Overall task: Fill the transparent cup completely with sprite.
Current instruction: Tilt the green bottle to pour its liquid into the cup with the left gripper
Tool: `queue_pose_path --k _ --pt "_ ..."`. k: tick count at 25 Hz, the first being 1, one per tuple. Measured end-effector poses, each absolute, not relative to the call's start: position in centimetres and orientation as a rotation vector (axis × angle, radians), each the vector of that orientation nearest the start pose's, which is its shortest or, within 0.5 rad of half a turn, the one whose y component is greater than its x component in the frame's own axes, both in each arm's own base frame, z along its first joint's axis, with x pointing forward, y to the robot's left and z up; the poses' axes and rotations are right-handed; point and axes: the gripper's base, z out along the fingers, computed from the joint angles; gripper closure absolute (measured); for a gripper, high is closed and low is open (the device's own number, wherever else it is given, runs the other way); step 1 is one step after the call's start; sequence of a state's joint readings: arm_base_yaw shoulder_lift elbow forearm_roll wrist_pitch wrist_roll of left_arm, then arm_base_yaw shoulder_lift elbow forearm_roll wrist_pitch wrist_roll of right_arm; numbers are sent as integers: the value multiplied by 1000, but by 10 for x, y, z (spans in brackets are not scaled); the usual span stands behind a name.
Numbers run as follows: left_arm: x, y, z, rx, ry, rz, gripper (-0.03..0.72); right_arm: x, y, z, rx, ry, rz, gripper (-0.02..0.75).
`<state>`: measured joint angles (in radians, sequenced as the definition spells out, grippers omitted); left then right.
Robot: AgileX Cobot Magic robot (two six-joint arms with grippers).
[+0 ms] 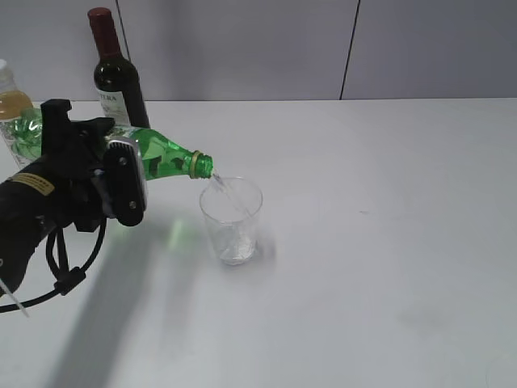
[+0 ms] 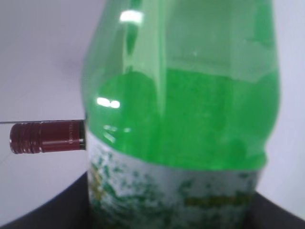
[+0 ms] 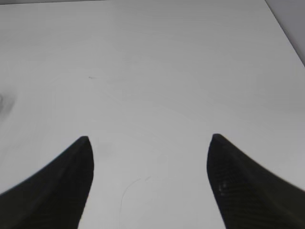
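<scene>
The left gripper (image 1: 121, 174), pinching the green bottle (image 1: 166, 158), could overshoot the cup (image 1: 232, 220) beyond it by tipping too steeply.

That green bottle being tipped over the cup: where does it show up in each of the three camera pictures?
Exterior view: the green bottle lies tilted at left, held by the left gripper, its mouth over the transparent cup.
Left wrist view: the bottle fills most of the picture, very close.
Right wrist view: not in it; only bare table.
Shared landmark: the wine bottle's red cap.
</scene>
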<state>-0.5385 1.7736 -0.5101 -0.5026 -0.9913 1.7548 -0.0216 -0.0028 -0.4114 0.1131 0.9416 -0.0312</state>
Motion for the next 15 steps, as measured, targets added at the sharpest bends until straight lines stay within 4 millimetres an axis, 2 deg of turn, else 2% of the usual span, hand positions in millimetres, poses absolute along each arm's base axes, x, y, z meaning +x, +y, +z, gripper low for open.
queue_pose_path --k 15 --pt "270 -118 152 1430 1230 1080 275 9 8 262 -1 2007 101 174"
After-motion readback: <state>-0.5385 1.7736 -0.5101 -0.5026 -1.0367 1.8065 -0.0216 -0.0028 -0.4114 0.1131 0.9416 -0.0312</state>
